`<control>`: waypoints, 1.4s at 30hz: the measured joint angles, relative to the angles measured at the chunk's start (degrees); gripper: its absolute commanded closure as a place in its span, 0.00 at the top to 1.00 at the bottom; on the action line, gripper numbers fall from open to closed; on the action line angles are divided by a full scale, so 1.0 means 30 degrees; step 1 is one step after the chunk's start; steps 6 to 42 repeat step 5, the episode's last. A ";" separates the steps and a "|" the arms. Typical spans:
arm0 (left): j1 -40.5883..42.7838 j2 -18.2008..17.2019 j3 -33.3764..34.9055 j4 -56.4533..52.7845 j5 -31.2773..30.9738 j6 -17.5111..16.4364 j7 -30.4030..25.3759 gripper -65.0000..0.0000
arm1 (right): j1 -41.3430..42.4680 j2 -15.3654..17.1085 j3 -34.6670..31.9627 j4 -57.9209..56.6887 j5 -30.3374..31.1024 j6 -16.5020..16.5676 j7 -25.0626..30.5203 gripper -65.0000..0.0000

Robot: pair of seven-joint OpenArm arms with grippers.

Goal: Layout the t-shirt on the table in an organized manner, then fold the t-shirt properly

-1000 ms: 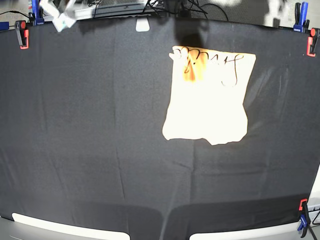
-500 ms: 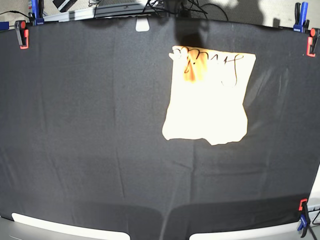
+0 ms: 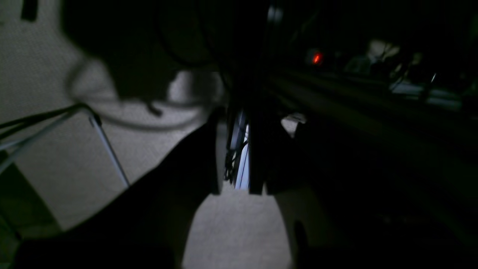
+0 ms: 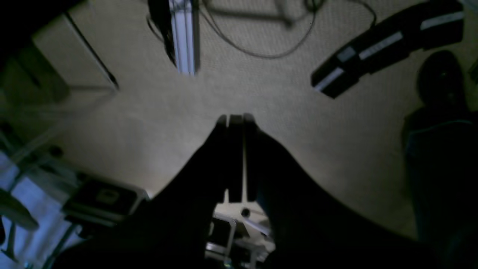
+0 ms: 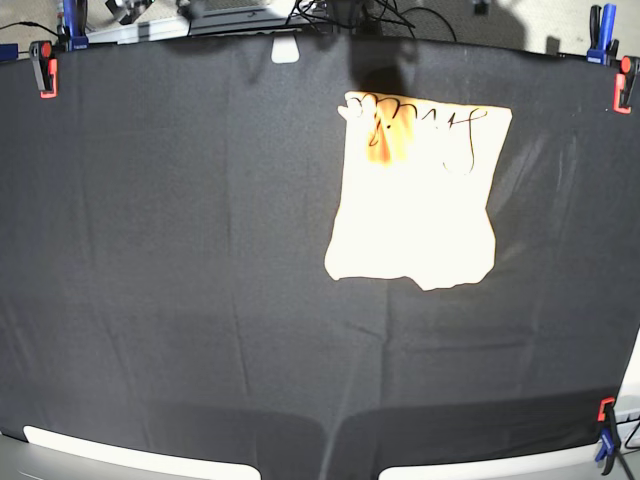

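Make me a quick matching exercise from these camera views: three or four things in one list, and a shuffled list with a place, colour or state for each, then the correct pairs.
Things:
1. t-shirt
2. table
3. right gripper
4. clamp

Descriptions:
A. covered in black cloth
B. red and blue, at the far corner
C. fingers pressed together, over the carpeted floor
D. pale, folded flat, lying on the right half in the base view

Pairs: 1-D, 2-A, 3-C, 4-B
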 measured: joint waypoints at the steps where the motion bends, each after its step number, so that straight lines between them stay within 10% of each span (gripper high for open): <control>1: -0.0204 0.0109 0.0000 -0.0080 -0.0510 0.0022 -0.0036 0.14 | 0.0277 -0.0270 -0.0007 0.0000 0.0022 0.0000 -0.0015 0.00; 42: -0.0546 0.0131 0.0000 -0.0517 -0.1494 -0.0044 -0.0634 0.14 | 0.0750 -0.1239 -0.0007 0.0022 0.0087 0.0015 0.0328 0.00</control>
